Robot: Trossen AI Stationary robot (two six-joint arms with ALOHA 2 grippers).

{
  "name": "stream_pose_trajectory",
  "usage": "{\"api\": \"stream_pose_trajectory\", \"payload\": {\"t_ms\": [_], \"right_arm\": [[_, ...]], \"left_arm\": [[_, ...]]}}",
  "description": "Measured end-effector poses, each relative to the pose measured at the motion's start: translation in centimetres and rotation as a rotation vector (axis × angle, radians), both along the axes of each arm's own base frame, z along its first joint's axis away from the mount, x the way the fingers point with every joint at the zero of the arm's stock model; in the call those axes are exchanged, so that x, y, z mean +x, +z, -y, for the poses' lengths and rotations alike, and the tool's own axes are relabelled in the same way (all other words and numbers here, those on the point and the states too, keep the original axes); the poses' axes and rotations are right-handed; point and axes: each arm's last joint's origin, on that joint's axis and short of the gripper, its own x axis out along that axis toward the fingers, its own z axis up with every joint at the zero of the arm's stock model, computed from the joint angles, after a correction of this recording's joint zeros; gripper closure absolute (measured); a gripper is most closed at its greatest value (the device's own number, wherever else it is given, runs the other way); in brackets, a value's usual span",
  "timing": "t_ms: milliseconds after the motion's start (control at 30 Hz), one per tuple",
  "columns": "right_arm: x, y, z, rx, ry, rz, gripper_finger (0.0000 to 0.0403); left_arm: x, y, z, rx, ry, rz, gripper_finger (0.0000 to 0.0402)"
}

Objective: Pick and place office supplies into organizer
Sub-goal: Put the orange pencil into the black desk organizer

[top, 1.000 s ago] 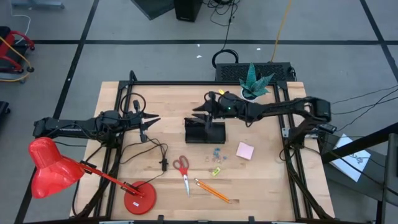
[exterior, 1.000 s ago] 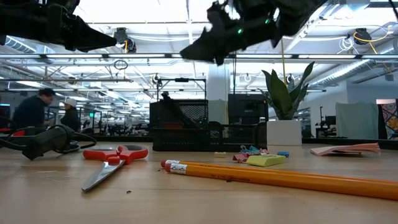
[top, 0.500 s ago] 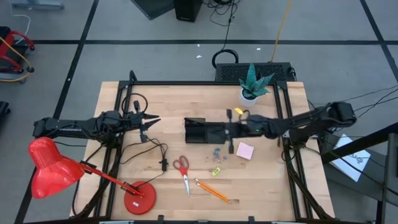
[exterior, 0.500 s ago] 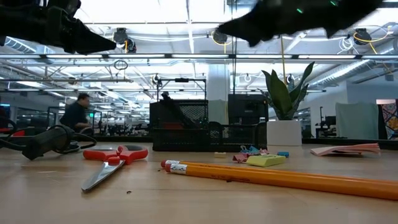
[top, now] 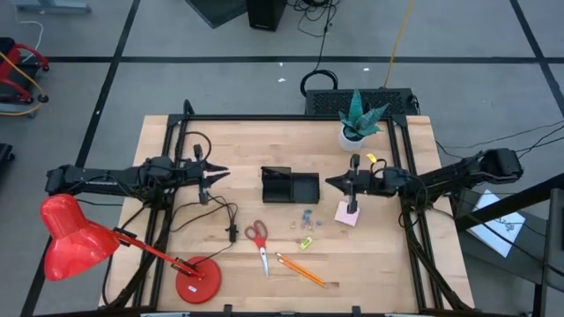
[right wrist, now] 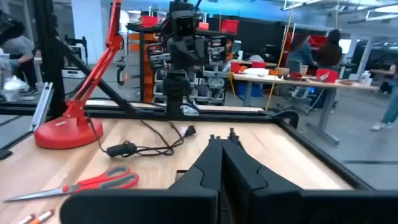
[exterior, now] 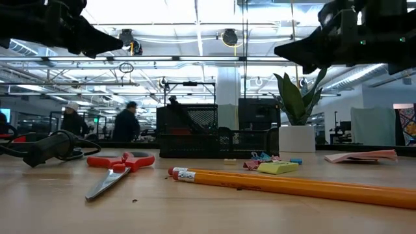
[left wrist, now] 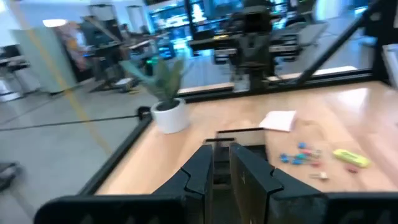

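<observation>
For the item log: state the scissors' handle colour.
Red handles on the scissors; clearest in the low view.

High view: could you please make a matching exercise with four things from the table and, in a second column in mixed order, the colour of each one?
Things:
1. scissors handles
2. sticky-note pad
3. organizer
4. pencils

Colours:
A. black
B. orange
C. red
D. pink

Right pairs: 1-C, 2-D, 3-A, 4-B
</observation>
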Motion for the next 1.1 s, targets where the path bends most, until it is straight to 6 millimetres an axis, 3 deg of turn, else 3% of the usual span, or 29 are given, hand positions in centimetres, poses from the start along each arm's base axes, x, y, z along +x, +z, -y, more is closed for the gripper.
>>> {"api": "stream_pose_trajectory", "payload": {"t_ms": [200,467,700,833,1100], "right_arm": [[-0.3,0.3,0.5,-0.025,-0.030,0.020,0.0402],[-0.4,0.8,0.8,-0.022,-0.042,0.072,0.0402],[-0.4,1.5,0.4,-0.026,0.090,0.140,0.0402],[-0.7,2.2,0.5,-0.029,0.076,0.194,0.0402],[-1.0,1.9,0.5,0.025,0.090,0.148,0.0402]], "left_arm": [[2.5,1.1,0.1,-0.124,0.052,-0.088,0.0339],[8.9,1.3,3.0,-0.186,-0.190,-0.294,0.0339],[13.9,-0.1,7.0,-0.159,-0.298,-0.415,0.0339],[16.1,-0.8,8.7,-0.206,-0.308,-0.454,0.0339],[18.5,-4.6,11.0,-0.230,-0.420,-0.686,0.0339]]}}
